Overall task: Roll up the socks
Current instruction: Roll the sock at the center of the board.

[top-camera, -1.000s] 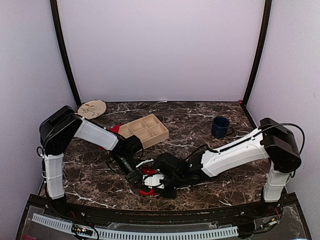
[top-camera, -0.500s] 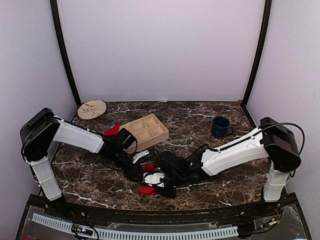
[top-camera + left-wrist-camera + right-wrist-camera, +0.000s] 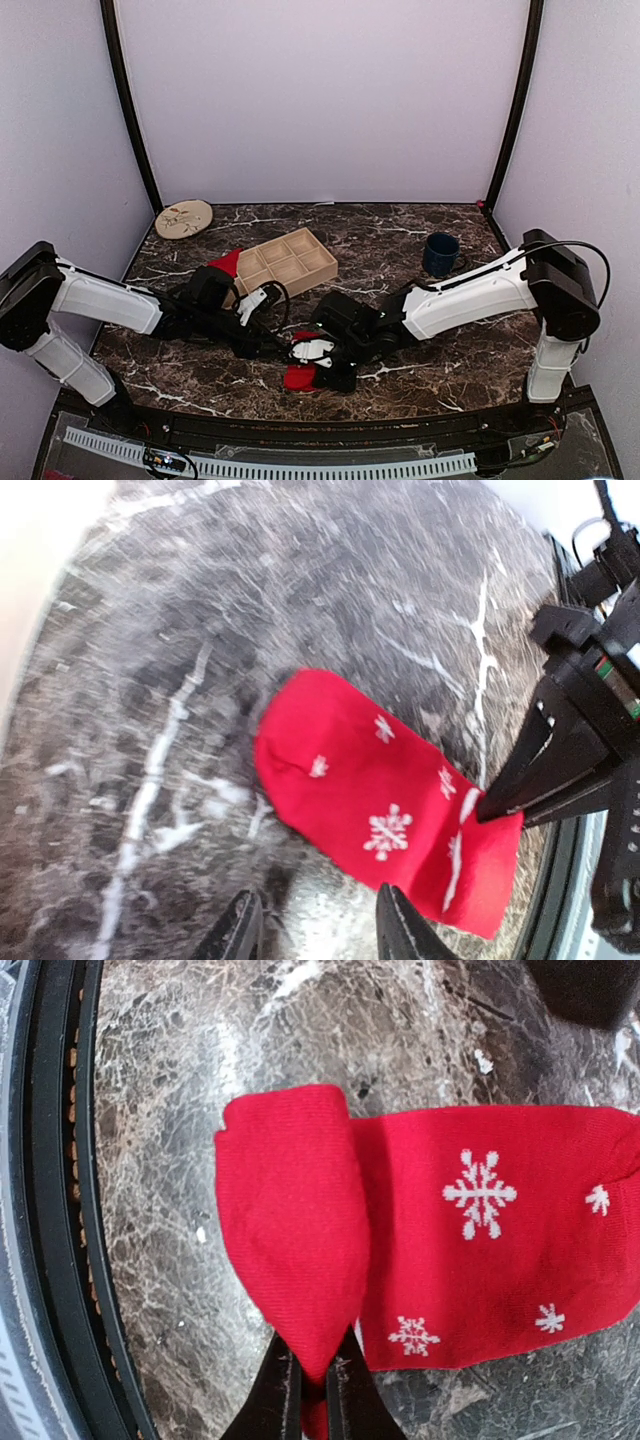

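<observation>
While one sock point(image 3: 300, 1250) in right gripper point(image 3: 313, 1368), second sock point(image 3: 225, 263) beside one tray point(image 3: 318, 272).

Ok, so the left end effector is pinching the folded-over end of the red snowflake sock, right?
No: the right end effector is pinching the folded-over end of the red snowflake sock, as the right wrist view shows. The left end effector stands open.

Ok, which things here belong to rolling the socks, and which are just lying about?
Job: snowflake sock, pinched by the right gripper; second red sock by the wooden tray; open left gripper.
Lying about: wooden tray, blue mug, round wooden disc.
</observation>
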### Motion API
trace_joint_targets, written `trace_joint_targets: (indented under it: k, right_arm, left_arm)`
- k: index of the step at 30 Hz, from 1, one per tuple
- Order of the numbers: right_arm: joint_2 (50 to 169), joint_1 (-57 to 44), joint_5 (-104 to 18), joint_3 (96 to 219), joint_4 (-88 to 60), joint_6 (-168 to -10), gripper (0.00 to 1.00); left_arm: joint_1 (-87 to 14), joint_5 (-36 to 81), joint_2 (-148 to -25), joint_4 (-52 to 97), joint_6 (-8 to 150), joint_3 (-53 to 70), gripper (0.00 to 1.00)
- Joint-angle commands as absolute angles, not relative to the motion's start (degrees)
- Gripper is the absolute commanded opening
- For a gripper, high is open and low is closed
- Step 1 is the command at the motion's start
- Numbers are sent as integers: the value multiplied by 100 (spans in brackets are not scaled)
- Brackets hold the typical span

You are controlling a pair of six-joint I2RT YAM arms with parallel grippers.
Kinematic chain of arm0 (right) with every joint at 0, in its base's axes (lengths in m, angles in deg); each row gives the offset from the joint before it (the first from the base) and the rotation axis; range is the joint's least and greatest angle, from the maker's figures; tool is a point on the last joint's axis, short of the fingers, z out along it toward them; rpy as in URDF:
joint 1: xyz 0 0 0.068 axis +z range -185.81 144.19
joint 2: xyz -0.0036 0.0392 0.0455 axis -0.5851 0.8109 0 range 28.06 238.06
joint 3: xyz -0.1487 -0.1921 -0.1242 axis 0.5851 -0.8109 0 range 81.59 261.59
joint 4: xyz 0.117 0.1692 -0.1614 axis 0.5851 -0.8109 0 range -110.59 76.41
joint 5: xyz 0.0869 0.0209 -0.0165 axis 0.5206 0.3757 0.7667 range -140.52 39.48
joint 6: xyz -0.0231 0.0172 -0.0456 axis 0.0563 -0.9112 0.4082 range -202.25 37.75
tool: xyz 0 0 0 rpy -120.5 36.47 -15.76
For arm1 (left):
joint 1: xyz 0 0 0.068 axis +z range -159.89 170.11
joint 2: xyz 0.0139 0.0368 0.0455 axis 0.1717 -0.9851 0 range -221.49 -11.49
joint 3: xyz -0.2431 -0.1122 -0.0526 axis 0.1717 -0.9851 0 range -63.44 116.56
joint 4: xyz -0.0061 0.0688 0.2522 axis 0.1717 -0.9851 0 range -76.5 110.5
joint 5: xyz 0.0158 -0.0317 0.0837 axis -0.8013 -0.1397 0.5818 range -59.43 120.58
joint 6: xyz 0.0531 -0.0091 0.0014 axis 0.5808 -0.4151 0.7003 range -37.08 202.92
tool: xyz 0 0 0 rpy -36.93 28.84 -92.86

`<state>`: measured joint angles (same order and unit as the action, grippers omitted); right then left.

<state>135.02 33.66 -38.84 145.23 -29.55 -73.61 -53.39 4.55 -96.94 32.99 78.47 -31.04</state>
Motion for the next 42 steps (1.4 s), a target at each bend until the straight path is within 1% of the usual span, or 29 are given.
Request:
trace_joint_targets:
  k: [1,9,17,24,31,42]
  right_arm:
    - [13618,3261,-3359,14724,-3404,-7467,0]
    - [13918,3016,-2522,15189,-3846,-7547,0]
    - [14324,2725,-1863,15498,-4306,-7532,0]
    - [14552,2668,-1539,15674,-4521,-7530,0]
    - [14761,2634,-1318,15835,-4636,-7570,0]
    - [14859,2479,-1316,15885,-4638,-7651,0]
  left_arm:
    - [-5389,1037,-9235,4116,7578,-3539,41]
    - [-5645,1680,-8427,4880,7863,-4276,37]
    - [-6032,1733,-7993,5049,8126,-4508,36]
    - [-6641,1621,-8041,4618,8661,-4310,36]
    - [-6940,1482,-8035,4291,9024,-4147,36]
    - [-7399,1504,-7953,3930,9334,-3980,36]
